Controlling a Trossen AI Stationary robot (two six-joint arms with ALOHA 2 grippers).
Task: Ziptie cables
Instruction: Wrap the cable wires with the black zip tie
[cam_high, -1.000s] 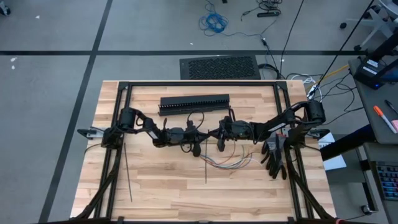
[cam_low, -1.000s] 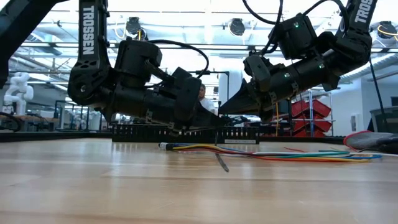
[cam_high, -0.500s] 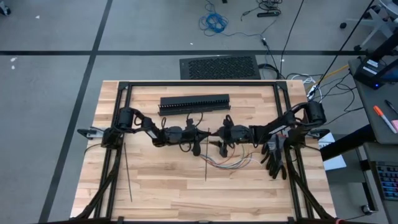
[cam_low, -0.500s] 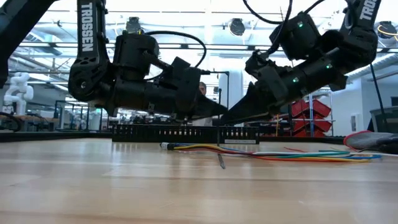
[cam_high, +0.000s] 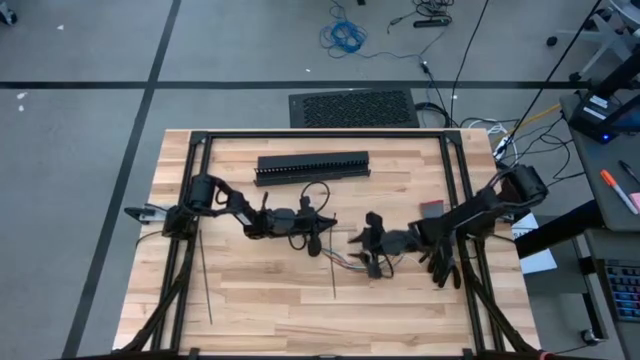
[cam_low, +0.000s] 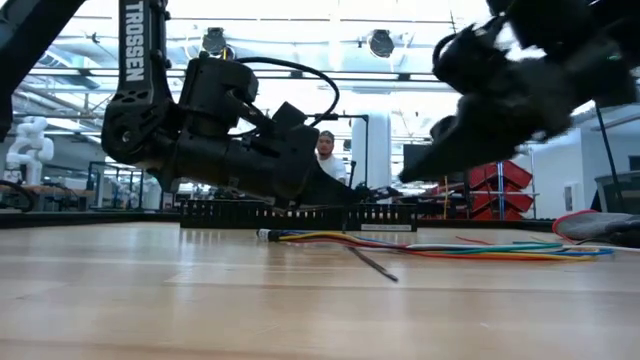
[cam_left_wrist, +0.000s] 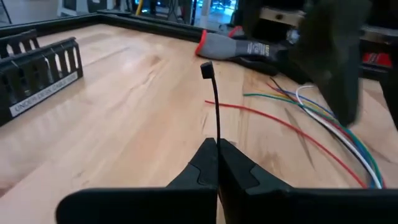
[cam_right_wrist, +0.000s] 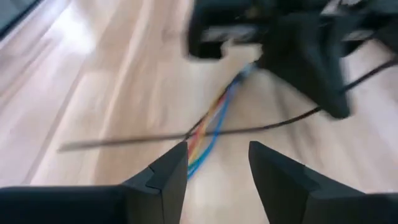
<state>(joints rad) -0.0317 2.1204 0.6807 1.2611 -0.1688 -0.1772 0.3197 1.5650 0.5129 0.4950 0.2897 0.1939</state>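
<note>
Since the earlier frame, the right end effector has been drawn back from the left end effector and toward the near side of the worktop, and its fingers have been parted; the left arm has barely shifted.

From above, the left end effector is seen shut on a ziptie, whose thin dark strip runs from its tips toward the near edge. The cables lie on the wood just beside and under the right end effector, between it and the held ziptie. One more ziptie lies well apart from the left end effector, beyond its arm's base. A black slotted duct lies on the far side of both end effectors, and dark gloves lie behind the right end effector, near its arm.

At worktop height, the cables are stretched flat under the blurred right arm, and a ziptie slants down to the wood in front of them. A person's head shows behind the left arm.

In the left wrist view, the fingers are closed on the ziptie, which stands up from them, head uppermost; the cables lie ahead and to one side.

In the right wrist view, the fingers stand apart, holding nothing; the cables run directly ahead between them, crossed by a ziptie.
</note>
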